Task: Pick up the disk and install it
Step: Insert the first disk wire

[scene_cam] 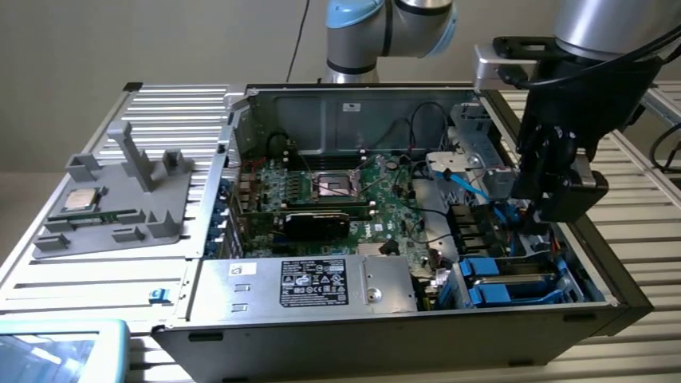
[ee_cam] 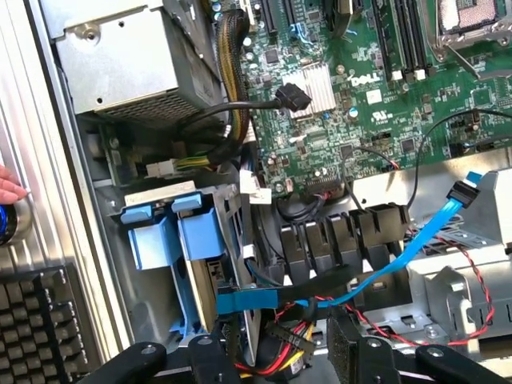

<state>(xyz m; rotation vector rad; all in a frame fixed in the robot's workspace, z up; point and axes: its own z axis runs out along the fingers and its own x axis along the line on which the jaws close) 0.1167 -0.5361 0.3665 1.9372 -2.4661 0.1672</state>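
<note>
The disk (ee_cam: 210, 264) stands on edge in its blue carrier frame inside the drive bay (scene_cam: 509, 281), at the front corner of the open computer case on the exterior view's right. A second blue carrier (ee_cam: 148, 240) sits beside it. My gripper (scene_cam: 537, 223) hangs just above that bay, inside the case wall. In the wrist view my gripper (ee_cam: 284, 356) is open: its black fingers (ee_cam: 212, 360) stand wide apart on either side of the cables and wires beside the bay and hold nothing.
A blue flat cable (ee_cam: 416, 248) and red-black wires run past the bay close to the fingers. The silver power supply box (scene_cam: 309, 283) and the motherboard (scene_cam: 340, 199) lie in the case. Outside are a grey fixture with a chip (scene_cam: 83, 199), a keyboard (ee_cam: 40, 320) and a hand (ee_cam: 10, 188).
</note>
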